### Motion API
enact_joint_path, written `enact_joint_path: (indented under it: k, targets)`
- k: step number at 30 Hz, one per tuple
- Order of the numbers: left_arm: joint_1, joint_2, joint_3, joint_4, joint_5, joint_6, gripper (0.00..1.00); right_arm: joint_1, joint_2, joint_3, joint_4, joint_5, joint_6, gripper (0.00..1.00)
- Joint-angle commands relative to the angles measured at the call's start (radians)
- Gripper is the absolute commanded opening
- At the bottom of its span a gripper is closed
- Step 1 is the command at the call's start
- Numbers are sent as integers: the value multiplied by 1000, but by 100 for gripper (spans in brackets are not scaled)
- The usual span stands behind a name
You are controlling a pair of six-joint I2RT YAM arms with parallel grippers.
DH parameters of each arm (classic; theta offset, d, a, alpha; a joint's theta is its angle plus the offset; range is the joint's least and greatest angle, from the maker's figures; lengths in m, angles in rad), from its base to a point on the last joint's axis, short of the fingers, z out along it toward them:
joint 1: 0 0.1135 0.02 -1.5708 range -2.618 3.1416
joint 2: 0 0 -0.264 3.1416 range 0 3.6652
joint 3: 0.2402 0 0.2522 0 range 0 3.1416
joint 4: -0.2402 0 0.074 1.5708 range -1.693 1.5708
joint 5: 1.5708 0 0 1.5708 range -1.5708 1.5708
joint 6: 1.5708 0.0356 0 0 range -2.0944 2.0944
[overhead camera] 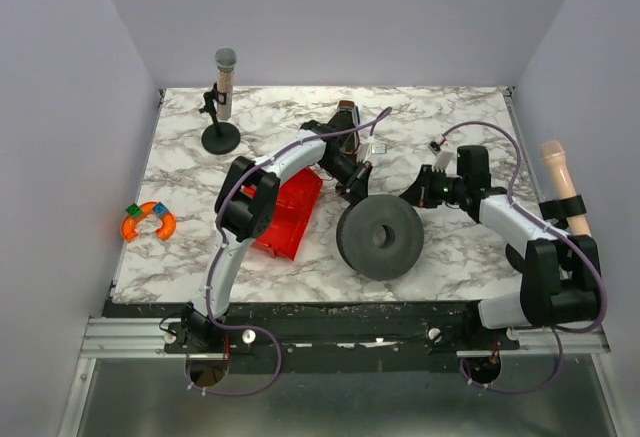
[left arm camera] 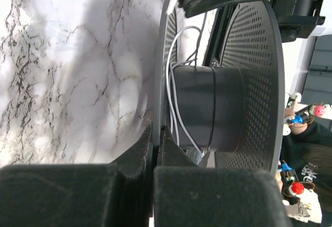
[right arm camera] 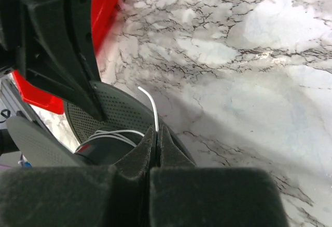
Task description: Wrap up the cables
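Marbled surface (overhead camera: 450,117) carries a black spool (overhead camera: 380,239). The left gripper (left arm camera: 155,133) pinches its rim at 11 o'clock. The right gripper (right arm camera: 157,133), at 1 o'clock, nips the cables (right arm camera: 150,102), thread-thin and lost from overhead.

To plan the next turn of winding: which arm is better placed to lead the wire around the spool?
Right, probably. The right end effector is shut on the wire beside the spool, while the left end effector pinches the spool's flange and seems to steady it.

thin white cables (right arm camera: 151,102) looped rnd spool (overhead camera: 355,245) core, 1 end sticking up
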Motion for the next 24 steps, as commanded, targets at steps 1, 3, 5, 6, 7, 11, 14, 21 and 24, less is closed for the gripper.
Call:
enact_joint_path:
  k: [1,3,5,6,7,11,14,21,24]
  targets:
    - [-3,55,129,-22,-132,109,10,18,105,80,-137,-107,-78,1]
    - [-3,67,157,0,-190,97,20,18,145,117,-152,-116,-109,1]
    - [-3,64,165,27,-272,96,28,18,178,143,-166,-132,-133,1]
    - [-3,60,161,49,-312,97,31,18,195,153,-177,-141,-146,1]
    - [-3,54,152,72,-340,97,34,18,211,162,-182,-149,-159,1]
    - [-3,47,138,113,-423,112,45,20,258,179,-191,-175,-192,1]
    - [-3,41,140,136,-439,122,51,20,281,194,-194,-190,-204,1]
    - [-4,26,145,199,-535,132,61,26,341,254,-214,-227,-225,1]
    - [-4,23,137,242,-600,142,62,30,362,266,-223,-247,-238,1]
